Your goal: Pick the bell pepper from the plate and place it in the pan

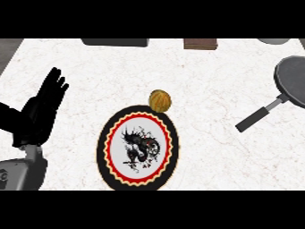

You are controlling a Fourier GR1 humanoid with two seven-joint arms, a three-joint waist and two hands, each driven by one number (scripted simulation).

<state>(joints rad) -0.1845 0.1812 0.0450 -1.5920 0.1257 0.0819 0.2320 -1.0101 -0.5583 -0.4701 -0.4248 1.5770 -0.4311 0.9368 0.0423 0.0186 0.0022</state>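
A small, rounded yellow-orange bell pepper (159, 100) sits at the far rim of the round plate (109, 134), black-edged with a red and yellow zigzag ring and a dark dragon figure on white, which lies on the white marbled counter (207, 147); the dark grey frying pan (303, 80) with its black handle lies well to the plate's right, apart from the pepper. The black left hand (39, 109) shows left of the plate, fingers straight and spread, thumb out, holding nothing; the right hand does not show.

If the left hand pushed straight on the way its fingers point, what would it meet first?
The left hand is open, fingers pointing up-view and slightly right. That line crosses bare counter toward the dark object at the far edge, probably the first contact; height is unclear.
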